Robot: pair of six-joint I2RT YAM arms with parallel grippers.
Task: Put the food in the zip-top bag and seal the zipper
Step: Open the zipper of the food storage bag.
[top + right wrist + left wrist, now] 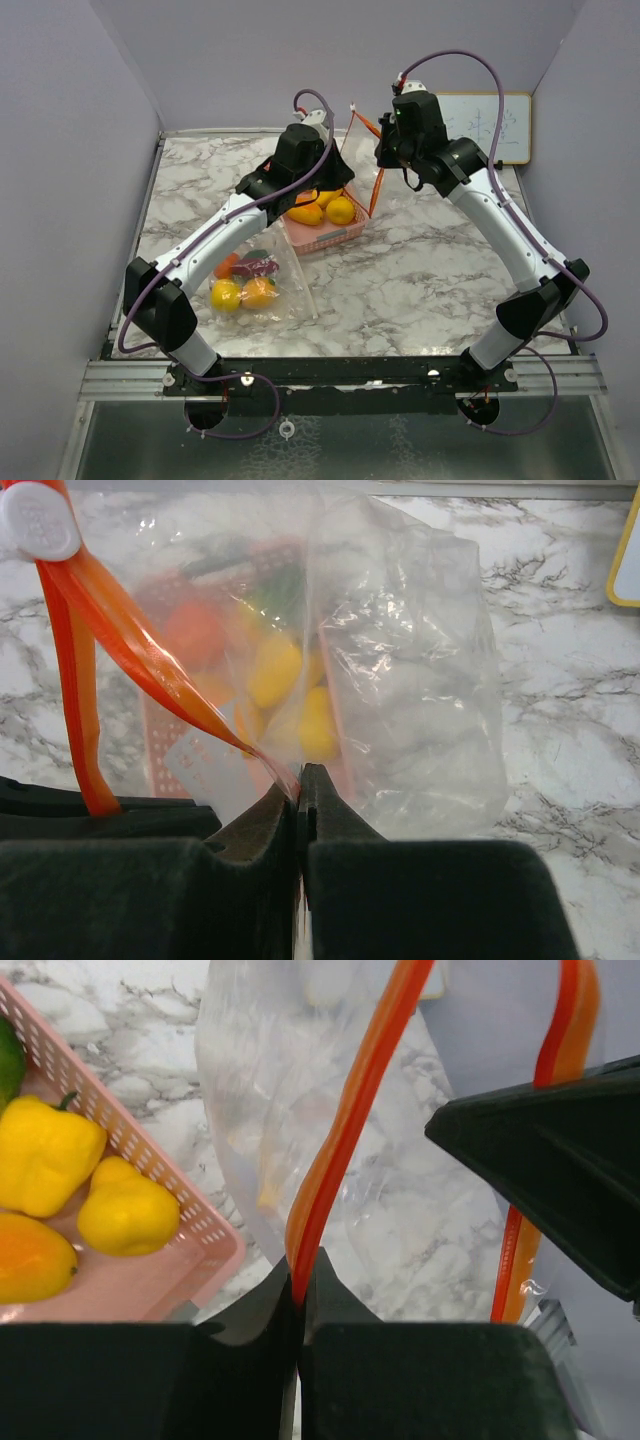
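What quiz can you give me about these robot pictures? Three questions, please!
1. True or false: the left end effector and the right end effector both pinch the orange zipper strip.
2. What colour is the basket? A blue, B pink, C green.
3. Fill in: the bag on the table with food inside lies nearest the ___ arm.

Key: 1 true; 2 B; 3 left.

Robot lab booth: plain lilac walls [60, 150] enclose a marble table [420, 280].
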